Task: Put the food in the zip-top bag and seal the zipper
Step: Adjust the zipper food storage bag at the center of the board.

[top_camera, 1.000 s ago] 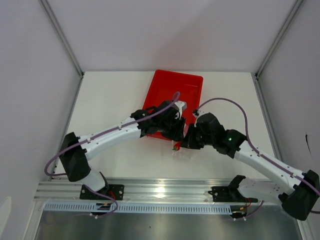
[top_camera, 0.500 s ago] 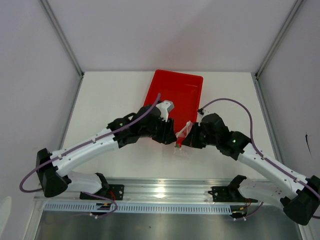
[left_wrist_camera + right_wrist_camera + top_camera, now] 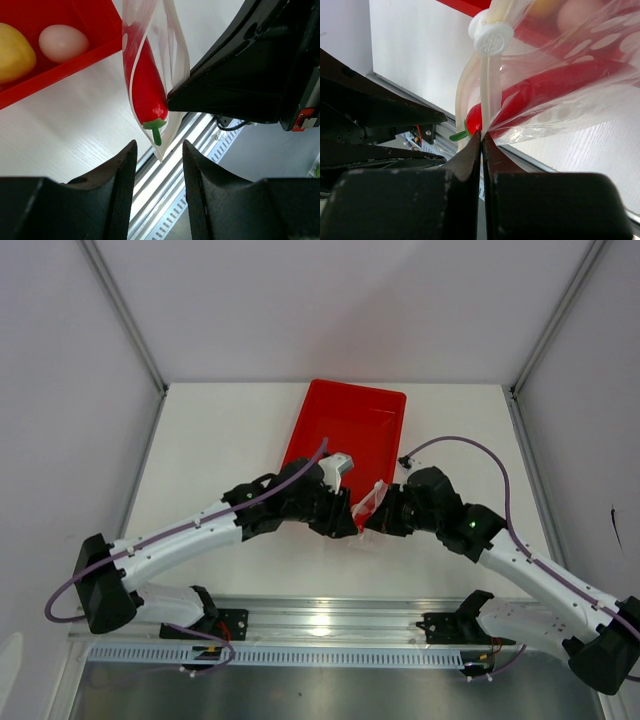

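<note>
Item: zip-top bag [image 3: 172,60], clear, held off the table [image 3: 220,440] just beside the near right corner of the red tray [image 3: 340,405], toward the middle of the surface. Contents: one red chili pepper [image 3: 148,85], green stem pointing toward the pinched edge. Holder: right gripper [image 3: 481,142], fingers clamped together on the bag's edge along the zipper [image 3: 485,90], whose white end tab [image 3: 493,35] shows beyond the fingertips. Left gripper [image 3: 159,150]: fingers spread apart, grasping nothing, the bag's corner hanging just beyond its tips. Outside the bag: yellow fruit [image 3: 15,55] and pinkish-white ball [image 3: 64,43], side by side in the tray against its near wall.
</note>
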Robot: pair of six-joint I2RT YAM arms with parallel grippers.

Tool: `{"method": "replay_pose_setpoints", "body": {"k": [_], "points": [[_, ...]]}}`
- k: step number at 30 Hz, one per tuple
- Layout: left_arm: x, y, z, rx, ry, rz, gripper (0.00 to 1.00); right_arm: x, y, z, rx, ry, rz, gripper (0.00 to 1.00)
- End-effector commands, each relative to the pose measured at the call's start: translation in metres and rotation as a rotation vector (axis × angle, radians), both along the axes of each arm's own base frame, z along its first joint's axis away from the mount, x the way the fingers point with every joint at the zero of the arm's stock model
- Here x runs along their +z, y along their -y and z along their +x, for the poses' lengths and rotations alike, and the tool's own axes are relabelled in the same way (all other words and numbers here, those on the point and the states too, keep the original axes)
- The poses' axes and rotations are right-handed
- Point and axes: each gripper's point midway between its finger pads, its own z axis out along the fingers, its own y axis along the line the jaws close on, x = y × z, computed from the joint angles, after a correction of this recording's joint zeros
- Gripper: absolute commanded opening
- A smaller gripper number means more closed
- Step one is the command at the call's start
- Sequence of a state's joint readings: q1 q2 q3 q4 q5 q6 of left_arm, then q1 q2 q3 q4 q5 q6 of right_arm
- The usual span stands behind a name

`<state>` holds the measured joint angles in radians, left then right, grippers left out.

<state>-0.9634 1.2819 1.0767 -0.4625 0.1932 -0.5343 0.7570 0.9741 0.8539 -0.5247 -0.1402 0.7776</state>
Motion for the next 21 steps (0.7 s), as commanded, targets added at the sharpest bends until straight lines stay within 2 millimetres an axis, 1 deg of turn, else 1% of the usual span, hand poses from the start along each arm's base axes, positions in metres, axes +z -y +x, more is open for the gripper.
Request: {"method": "replay_pose_setpoints", "body": {"k": [1, 3, 7, 9, 10, 11, 13, 15, 16, 18, 19, 20, 21], "points": [[0.012, 0.013, 0.000, -0.021, -0.001, -0.060, 0.44, 0.011, -0.002, 0.000, 0.012, 0.026, 0.028, 0.00], [0.013, 0.015, 0.002, -0.017, -0.003, -0.057, 0.44, 0.010, -0.003, -0.002, 0.016, 0.025, 0.031, 0.00], [-0.007, 0.016, 0.007, 0.003, -0.028, 0.005, 0.42, 0.014, -0.003, -0.005, 0.024, 0.030, 0.045, 0.00], [-0.012, 0.015, 0.009, 0.004, -0.025, 0.027, 0.35, 0.015, -0.001, -0.006, 0.026, 0.033, 0.041, 0.00], [-0.015, 0.015, 0.010, 0.006, -0.026, 0.038, 0.30, 0.013, 0.000, -0.006, 0.021, 0.034, 0.036, 0.00], [-0.017, 0.016, 0.013, 0.007, -0.023, 0.053, 0.16, 0.011, 0.002, -0.007, 0.018, 0.029, 0.023, 0.00], [-0.017, 0.016, 0.015, 0.009, -0.024, 0.071, 0.01, 0.010, 0.008, -0.004, -0.002, 0.039, -0.001, 0.00], [-0.015, 0.016, 0.014, -0.002, -0.021, 0.071, 0.01, 0.003, 0.017, -0.004, -0.029, 0.025, -0.051, 0.00], [-0.009, 0.018, 0.014, -0.009, -0.014, 0.060, 0.01, 0.001, 0.023, 0.000, -0.061, 0.034, -0.078, 0.00], [-0.006, 0.018, 0.013, -0.019, -0.010, 0.067, 0.01, -0.006, 0.033, -0.002, -0.088, 0.015, -0.130, 0.00], [0.003, 0.022, 0.012, -0.043, 0.002, 0.053, 0.01, -0.009, 0.042, 0.003, -0.132, 0.023, -0.176, 0.00], [0.002, 0.023, 0.009, -0.062, -0.007, 0.059, 0.01, -0.009, 0.045, 0.004, -0.140, 0.022, -0.191, 0.00], [0.003, 0.028, 0.007, -0.087, -0.014, 0.066, 0.01, -0.009, 0.045, 0.004, -0.144, 0.022, -0.196, 0.00]]}}
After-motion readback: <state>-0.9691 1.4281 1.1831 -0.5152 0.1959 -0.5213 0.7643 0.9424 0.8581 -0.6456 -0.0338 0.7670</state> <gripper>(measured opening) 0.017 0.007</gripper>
